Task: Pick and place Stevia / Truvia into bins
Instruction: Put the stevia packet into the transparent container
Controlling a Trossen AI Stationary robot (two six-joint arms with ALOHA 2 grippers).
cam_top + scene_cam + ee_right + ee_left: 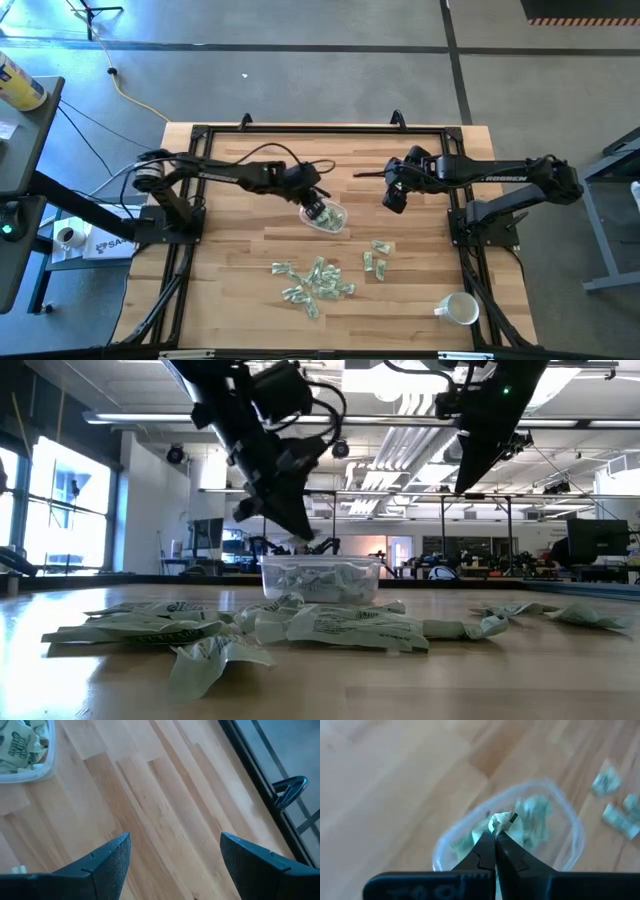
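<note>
Pinching crumpled sachet point(501, 821), seemingly upright

Pale green and white sachets point(315, 278) lie crumpled in a loose heap on the table's near middle, with a few more point(376, 258) just to the right. The clear oblong tub point(330, 218) stands upright beyond them, already holding several sachets point(532, 820).
</note>
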